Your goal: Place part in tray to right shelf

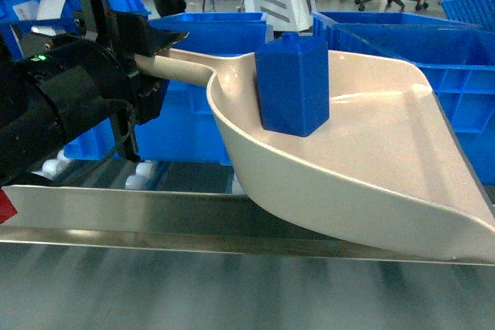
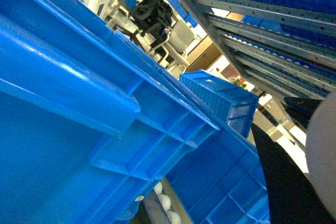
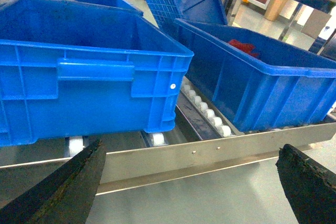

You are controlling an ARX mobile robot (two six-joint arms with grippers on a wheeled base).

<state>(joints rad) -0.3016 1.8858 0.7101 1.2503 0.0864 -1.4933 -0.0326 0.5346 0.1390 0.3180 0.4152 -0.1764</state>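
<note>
Above front rail of right shelf (image 1: 155,226), beige scoop tray (image 1: 371,160) hangs tilted, handle pointing left into left gripper (image 1: 143,67) — jaws clamped on handle. Blue part (image 1: 294,86) sits upright inside tray, near handle end, not yet on shelf. Tray long axis runs left to right along rail, front lip toward right. Blue crates (image 3: 84,61) stand on rollers (image 3: 207,111) just behind rail. Right gripper (image 3: 191,187) empty, fingers wide apart, facing rail. Left arm carries load, so probably it makes placing move.

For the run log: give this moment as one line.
left gripper: shut on tray handle | part: in tray | right gripper: open | right shelf: ahead
</note>
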